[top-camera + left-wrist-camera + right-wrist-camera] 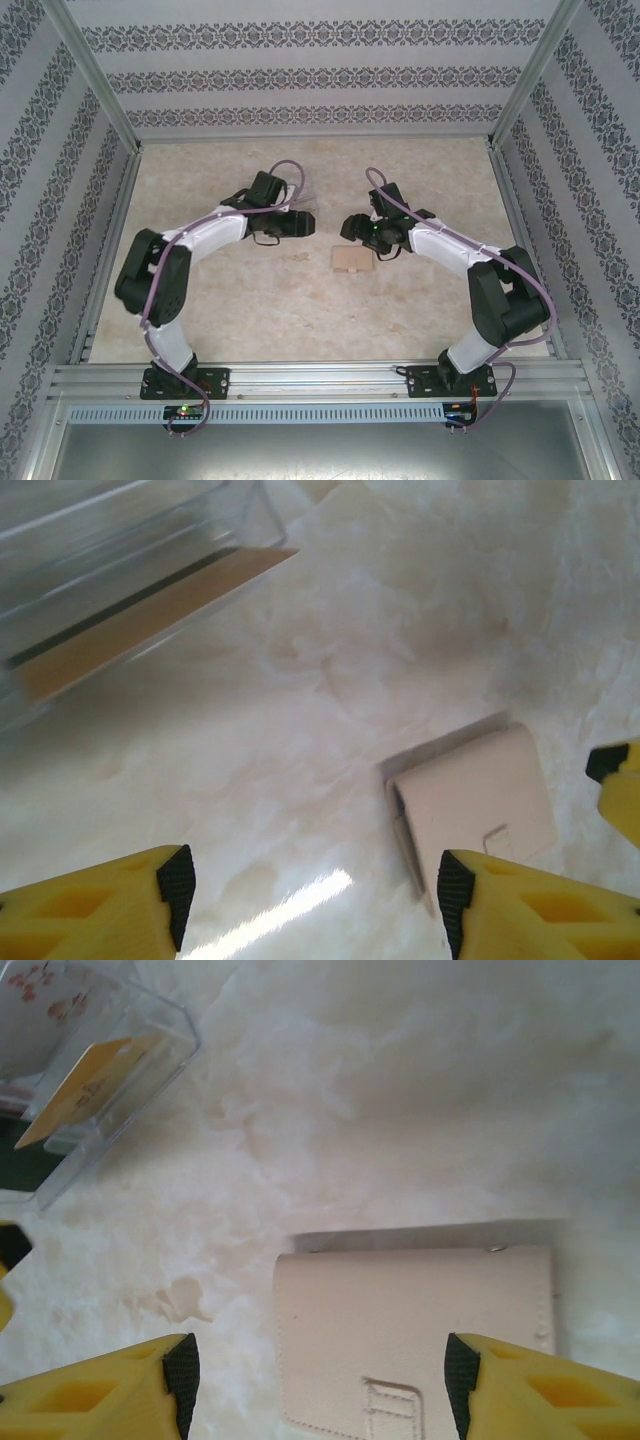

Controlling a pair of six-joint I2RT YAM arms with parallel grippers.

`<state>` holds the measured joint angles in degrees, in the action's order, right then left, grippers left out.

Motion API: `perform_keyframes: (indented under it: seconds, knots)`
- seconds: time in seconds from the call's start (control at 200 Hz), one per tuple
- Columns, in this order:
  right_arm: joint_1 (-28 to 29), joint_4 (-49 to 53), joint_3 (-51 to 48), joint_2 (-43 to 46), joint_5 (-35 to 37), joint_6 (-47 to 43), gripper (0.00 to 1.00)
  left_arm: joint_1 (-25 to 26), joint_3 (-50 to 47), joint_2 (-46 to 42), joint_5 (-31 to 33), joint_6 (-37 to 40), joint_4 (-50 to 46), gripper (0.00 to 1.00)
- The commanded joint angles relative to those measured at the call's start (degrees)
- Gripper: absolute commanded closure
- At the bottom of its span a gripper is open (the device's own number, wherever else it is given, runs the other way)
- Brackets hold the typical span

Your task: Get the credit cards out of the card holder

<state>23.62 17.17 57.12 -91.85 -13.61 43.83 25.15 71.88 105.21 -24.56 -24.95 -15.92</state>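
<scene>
The card holder (pixel 350 259) is a pale beige wallet, folded shut and lying flat on the marbled table between the two arms. My left gripper (pixel 305 225) hangs open just left of it; in the left wrist view the card holder (pixel 475 800) lies by the right finger, with bare table between the pads of the left gripper (pixel 312 900). My right gripper (pixel 352 228) is open above the holder's far edge. In the right wrist view the card holder (pixel 410 1340) lies below the right gripper (pixel 318 1385). An orange-yellow credit card (pixel 95 1085) stands slanted in a clear box (pixel 150 1070).
The clear plastic box (pixel 120 560) sits behind the left gripper, the tan card (pixel 150 615) showing through its wall. A white card with red flowers (pixel 40 995) is in its far compartment. Metal frame rails and patterned walls (pixel 320 80) enclose the table.
</scene>
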Motion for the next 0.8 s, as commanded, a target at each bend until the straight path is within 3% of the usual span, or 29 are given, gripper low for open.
perform_keyframes:
  seconds: [0.0, 0.355, 0.794]
  knots:
    - [-1.21, 0.59, -2.52, 1.94, -0.17, 0.92, 0.32, 0.9, 6.1, 5.17, -1.84, -2.05, -1.08, 0.37]
    - [-3.26, 1.29, -6.74, 6.08, 0.43, 0.46, 0.32, 0.85, 18.8, 13.09, 8.69, 2.13, -7.97, 0.35]
    - [-3.27, 1.57, -7.98, 7.82, 0.76, 0.37, 0.31, -0.05, 22.29, 13.55, 15.11, 5.45, -10.53, 0.22]
